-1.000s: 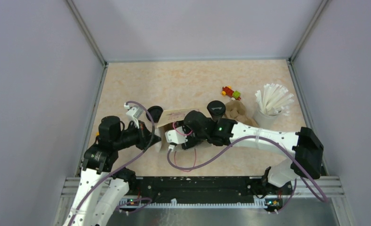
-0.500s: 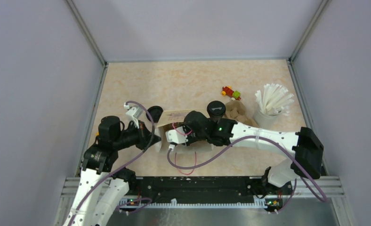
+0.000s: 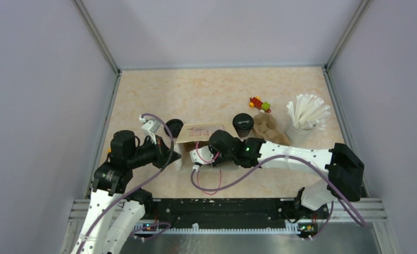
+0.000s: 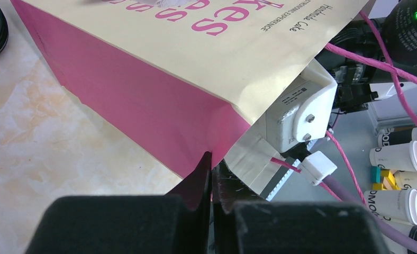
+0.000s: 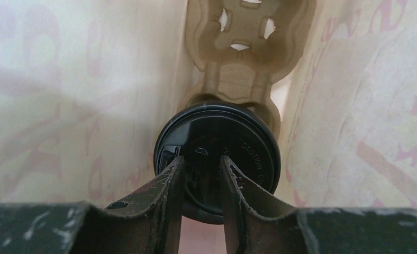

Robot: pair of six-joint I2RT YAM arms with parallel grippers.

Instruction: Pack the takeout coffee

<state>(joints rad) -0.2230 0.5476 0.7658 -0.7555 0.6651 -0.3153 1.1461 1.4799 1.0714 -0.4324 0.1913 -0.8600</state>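
Item: cream-and-pink paper bag [image 3: 201, 130] on beige marbled tabletop [image 3: 217, 90], holding brown moulded-pulp carrier [image 5: 243, 63], black lidded paper cup [image 5: 248, 143]. Bag edge pinched in left claw [image 4: 211, 174]; right claw [image 5: 200, 159] narrow, at lid. Grey walls.

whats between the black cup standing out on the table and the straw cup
A brown lumpy thing, maybe moulded pulp, lies between the black cup and the straw cup. Only the top view shows it.

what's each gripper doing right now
left gripper: closed on the edge of the paper bag
right gripper: inside the bag, at the lid of a coffee cup; whether it grips cannot be told
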